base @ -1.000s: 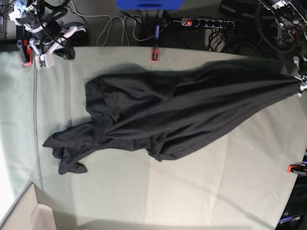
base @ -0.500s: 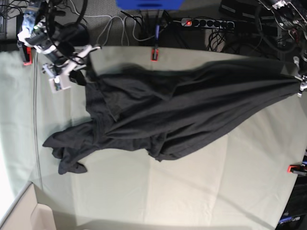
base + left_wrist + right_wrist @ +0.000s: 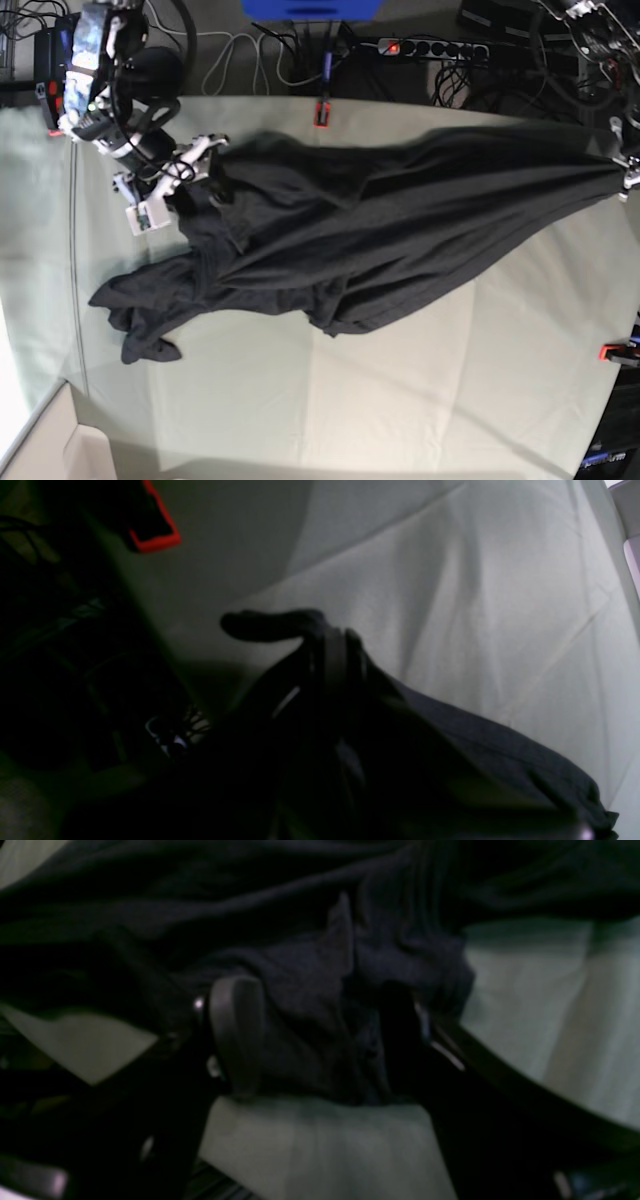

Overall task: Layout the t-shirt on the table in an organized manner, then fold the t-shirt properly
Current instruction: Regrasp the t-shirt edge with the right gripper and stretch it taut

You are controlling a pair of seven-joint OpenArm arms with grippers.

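The charcoal-black t-shirt (image 3: 370,235) lies bunched and stretched across the table (image 3: 400,400), no print showing. Its right end is drawn into a point at the table's right edge, where my left gripper (image 3: 627,172) is shut on it. In the left wrist view the pinched fabric (image 3: 450,740) runs out of the closed left gripper (image 3: 332,652). My right gripper (image 3: 190,180) stands open over the shirt's upper left corner. In the right wrist view its fingers (image 3: 235,1035) straddle a fold of the t-shirt (image 3: 310,990) and are not closed on it.
Red clamps sit at the table's far edge (image 3: 322,113), right edge (image 3: 614,351) and far left corner (image 3: 57,118). A power strip (image 3: 430,47), cables and a blue box (image 3: 312,8) lie beyond the far edge. A crumpled sleeve (image 3: 140,320) trails at the left.
My right arm has moved from the far left corner over the shirt's upper left corner, and its jaws have gone from shut to wide open. The left arm has not moved.
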